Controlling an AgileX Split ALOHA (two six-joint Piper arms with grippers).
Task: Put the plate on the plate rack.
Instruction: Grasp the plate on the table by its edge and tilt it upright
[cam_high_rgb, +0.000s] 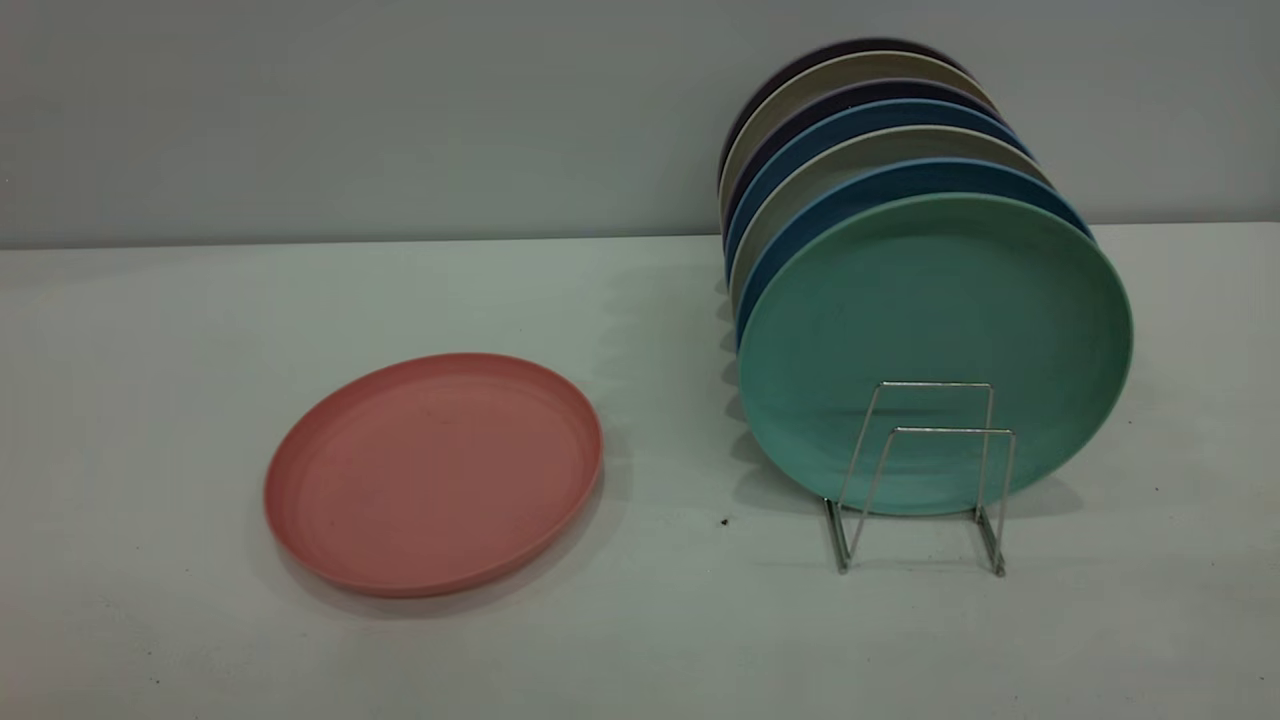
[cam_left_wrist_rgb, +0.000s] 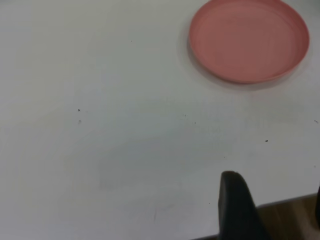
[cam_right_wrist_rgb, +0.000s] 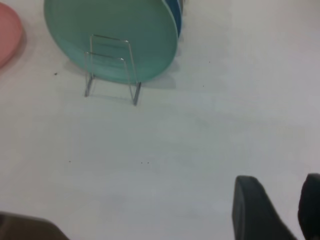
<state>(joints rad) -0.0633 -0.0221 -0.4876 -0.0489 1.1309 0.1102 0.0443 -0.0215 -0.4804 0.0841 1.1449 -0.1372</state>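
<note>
The salmon-pink plate (cam_high_rgb: 433, 473) lies flat on the white table, left of the rack; it also shows in the left wrist view (cam_left_wrist_rgb: 249, 39) and at the edge of the right wrist view (cam_right_wrist_rgb: 7, 37). The silver wire plate rack (cam_high_rgb: 925, 470) stands at the right, with two empty front loops (cam_right_wrist_rgb: 111, 65). Neither gripper shows in the exterior view. My left gripper (cam_left_wrist_rgb: 275, 187) is open and empty above the table's near edge, well short of the pink plate. My right gripper (cam_right_wrist_rgb: 280, 178) is open and empty over bare table, well short of the rack.
A teal-green plate (cam_high_rgb: 935, 350) stands upright in the rack just behind the empty loops, with several blue, grey and dark plates (cam_high_rgb: 860, 120) behind it. A grey wall backs the table. A wooden surface (cam_left_wrist_rgb: 290, 220) shows beyond the table edge.
</note>
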